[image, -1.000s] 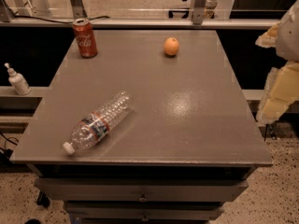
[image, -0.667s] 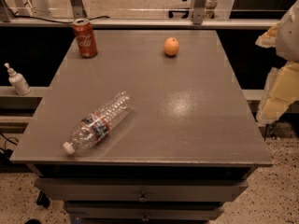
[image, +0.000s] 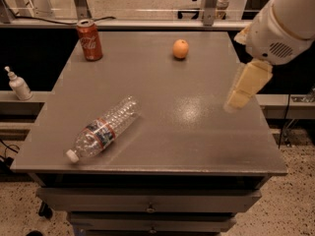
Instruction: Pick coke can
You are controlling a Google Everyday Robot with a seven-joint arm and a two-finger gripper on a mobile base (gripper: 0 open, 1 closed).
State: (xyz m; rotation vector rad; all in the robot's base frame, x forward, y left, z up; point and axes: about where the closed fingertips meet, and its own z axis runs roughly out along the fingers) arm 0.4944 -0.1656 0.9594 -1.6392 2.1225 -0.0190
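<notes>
Coke can (image: 89, 40): upright, far-left corner of tabletop (image: 197, 136), untouched. Hand (image: 246, 85): newly swung in over right edge, well apart from can; fully open. Approach barely begun; long leftward reach pending.

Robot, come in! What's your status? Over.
Pincer over right side of table. Upright can, far left corner, untouched. Near the path, orange; bottle lying clear.

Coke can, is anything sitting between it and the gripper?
Nothing squarely blocks it. The gripper is over the right edge of the table, the coke can upright at the back left corner. The orange sits just behind the straight line between them; the bottle lies well off it, front left.
</notes>
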